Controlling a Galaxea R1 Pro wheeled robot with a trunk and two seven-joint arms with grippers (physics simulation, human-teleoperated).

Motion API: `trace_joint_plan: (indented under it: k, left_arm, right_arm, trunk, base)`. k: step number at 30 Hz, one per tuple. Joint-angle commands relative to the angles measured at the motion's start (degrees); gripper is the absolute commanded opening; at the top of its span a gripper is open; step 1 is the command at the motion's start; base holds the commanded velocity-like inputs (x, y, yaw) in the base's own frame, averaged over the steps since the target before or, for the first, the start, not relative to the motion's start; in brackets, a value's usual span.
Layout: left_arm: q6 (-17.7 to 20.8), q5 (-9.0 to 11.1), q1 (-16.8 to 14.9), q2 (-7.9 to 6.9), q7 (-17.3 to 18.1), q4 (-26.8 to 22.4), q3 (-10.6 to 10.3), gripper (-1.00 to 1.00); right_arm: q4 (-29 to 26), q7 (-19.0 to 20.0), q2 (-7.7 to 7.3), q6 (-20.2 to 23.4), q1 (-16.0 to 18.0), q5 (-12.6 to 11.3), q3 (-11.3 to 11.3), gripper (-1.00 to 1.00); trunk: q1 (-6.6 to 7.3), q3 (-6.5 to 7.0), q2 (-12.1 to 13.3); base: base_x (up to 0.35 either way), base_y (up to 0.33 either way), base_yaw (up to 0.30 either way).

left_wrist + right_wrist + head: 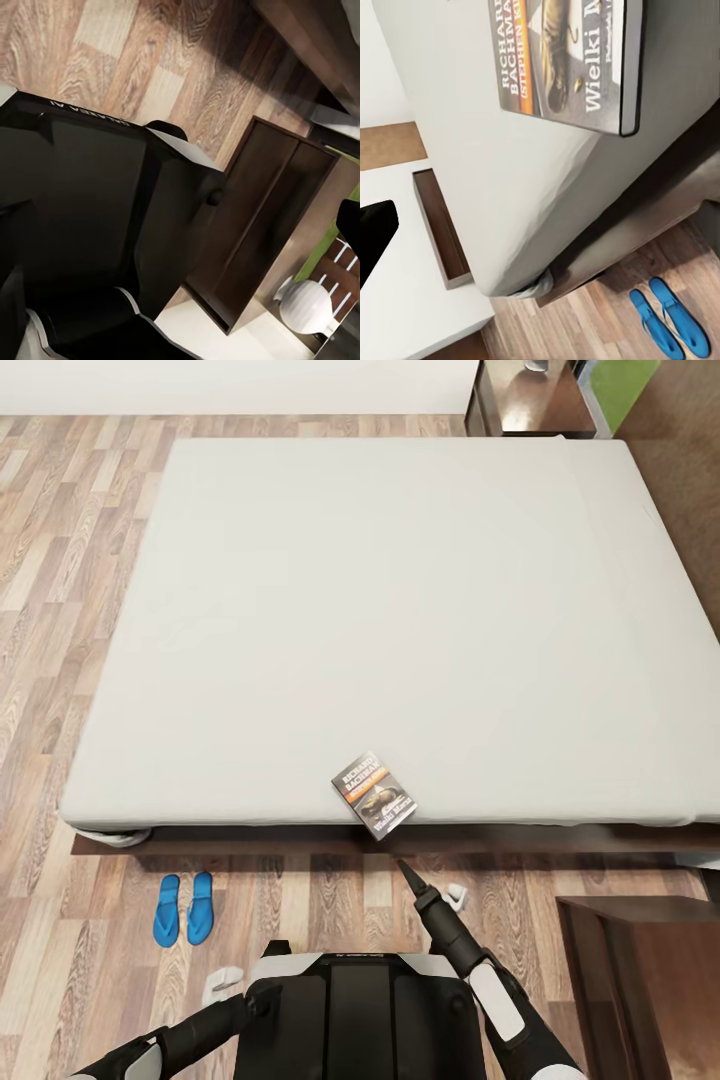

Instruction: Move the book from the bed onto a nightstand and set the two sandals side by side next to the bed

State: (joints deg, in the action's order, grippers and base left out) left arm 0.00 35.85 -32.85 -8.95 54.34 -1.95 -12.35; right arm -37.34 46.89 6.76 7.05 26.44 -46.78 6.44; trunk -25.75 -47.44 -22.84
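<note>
Even, bright, soft light lies across the bed (400, 610); a dark shadow sits under its near edge. Head view renders crisp, and the wrist views look slightly soft close up.

The book (566, 64) cover reads "Richard Bachman", "(Stephen K…", "Wielki M…".

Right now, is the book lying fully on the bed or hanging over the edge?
Hanging over. The book lies flat, cover up, on the mattress, one corner past its near edge, above the dark frame.
</note>
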Motion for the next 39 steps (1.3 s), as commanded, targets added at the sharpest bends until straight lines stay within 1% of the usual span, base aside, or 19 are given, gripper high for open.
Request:
trace_joint_plan:
  k: [1, 6, 10, 16, 23, 25, 28, 30, 33, 39]
  left_arm:
    - [0.0, 0.5, 0.0, -0.02, 0.2, 0.0, -0.5, 1.00]
    - [0.0, 0.4, 0.0, -0.02, 0.2, 0.1, -0.5, 1.00]
    - [0.0, 0.4, 0.0, -0.02, 0.2, 0.1, -0.5, 1.00]
    - [0.0, 0.4, 0.0, -0.02, 0.1, 0.1, -0.5, 1.00]
    - [0.0, 0.4, 0.0, 0.10, 0.1, 0.1, -0.5, 1.00]
    - [0.0, 0.4, 0.0, 0.13, 0.1, 0.2, -0.5, 1.00]
    - [0.0, 0.4, 0.0, 0.15, 0.1, 0.2, -0.5, 1.00]
    - [0.0, 0.4, 0.0, 0.16, 0.1, 0.2, -0.5, 1.00]
    - [0.0, 0.4, 0.0, 0.19, 0.1, 0.2, -0.5, 1.00]
    - [0.0, 0.4, 0.0, 0.19, 0.1, 0.2, -0.5, 1.00]
  right_arm:
    - [0.0, 0.3, 0.07, 0.6, 0.0, -0.3, 0.3, 1.00]
    - [0.0, 0.3, 0.07, 0.6, 0.0, -0.3, 0.0, 1.00]
    - [0.0, 0.3, 0.08, 0.6, 0.0, -0.3, -0.1, 1.00]
    - [0.0, 0.3, 0.09, 0.6, 0.0, -0.3, -0.2, 1.00]
    - [-0.1, 0.6, 0.09, 0.7, 0.0, -0.3, -0.2, 1.00]
    - [-0.1, 1.7, 0.09, 0.7, 0.0, -0.3, -0.2, 1.00]
    - [-0.1, 5.9, 0.09, 0.7, 0.0, -0.3, -0.3, 1.00]
    - [-0.1, 7.7, 0.09, 0.7, 0.0, -0.3, -0.5, 1.00]
    - [0.0, 8.7, 0.09, 0.8, 0.0, -0.3, -0.5, 1.00]
    - [0.0, 8.9, 0.09, 0.8, 0.0, -0.3, -0.5, 1.00]
  trunk:
    - [-0.04, -0.05, -0.1]
    - [-0.04, -0.05, -0.1]
    - [-0.04, -0.05, -0.1]
    - [-0.04, -0.05, -0.1]
    - [-0.04, -0.05, -0.1]
    - [-0.04, -0.05, -0.1]
    - [-0.04, -0.05, -0.1]
    - [-0.04, -0.05, -0.1]
    - [-0.04, -0.05, -0.1]
    - [-0.04, -0.05, -0.1]
  base:
    - [0.055, 0.203, 0.000]
    - [0.031, 0.119, 0.000]
    - [0.014, 0.016, 0.000]
    - [0.146, 0.002, 0.000]
    - [0.014, 0.000, 0.000]
    - [0.001, 0.000, 0.000]
    - [0.000, 0.000, 0.000]
    - [0.000, 0.000, 0.000]
    - [0.000, 0.000, 0.000]
    - [0.000, 0.000, 0.000]
